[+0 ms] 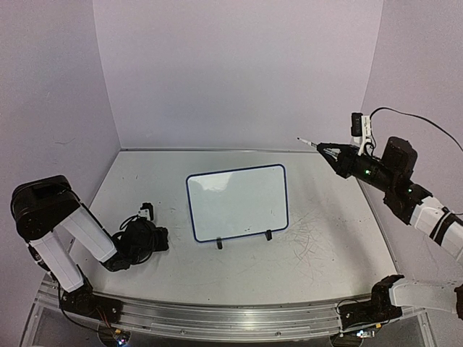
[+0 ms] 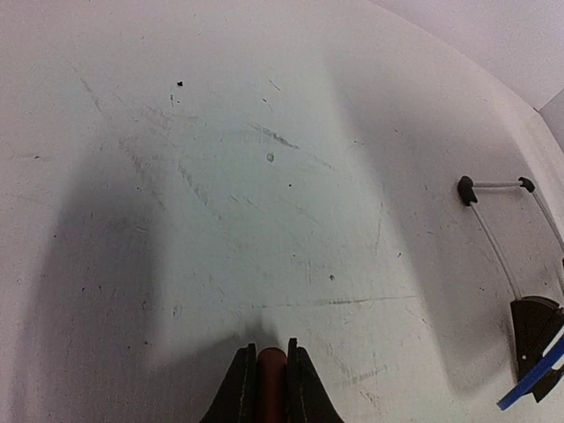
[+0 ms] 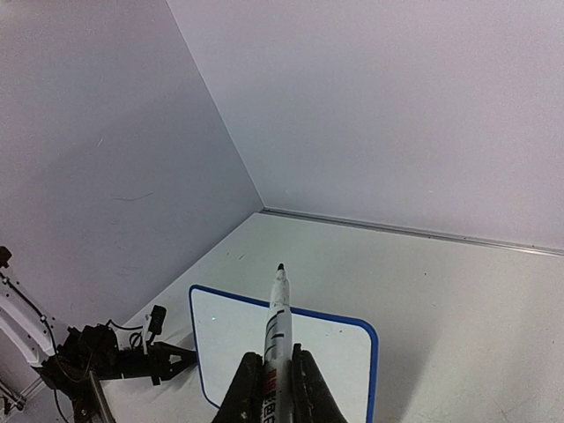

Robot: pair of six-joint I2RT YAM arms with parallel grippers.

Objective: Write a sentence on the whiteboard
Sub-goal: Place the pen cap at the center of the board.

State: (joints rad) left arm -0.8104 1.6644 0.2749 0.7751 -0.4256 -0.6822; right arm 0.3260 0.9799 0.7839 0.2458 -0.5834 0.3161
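Because the right gripper [image 1: 329, 152] is closed tight on the marker [image 1: 307, 142], this is the arm that will have to write. It hangs high in the air at the far right. The whiteboard [image 1: 237, 204] lies in the middle of the table [image 1: 325, 246], down, to the left and a bit nearer than that hand. The board's long side runs from left to right, and its two black clip feet sit on its near edge. The marker's tip is bare and points up and to the far left, not down at the board. So I think the hand must tip the marker down and come lower, left and near.

The board is blank. No words of the sentence are on it yet, so the writing looks not begun.

The left gripper [image 2: 270, 348] sits low on the table, near the board's left side and closer to it than the right one. Its fingers are pressed on a reddish-brown piece [image 2: 271, 374]. I cannot tell what that piece is.

Nothing lies between the marker and the board. The table has many old dark scuffs.
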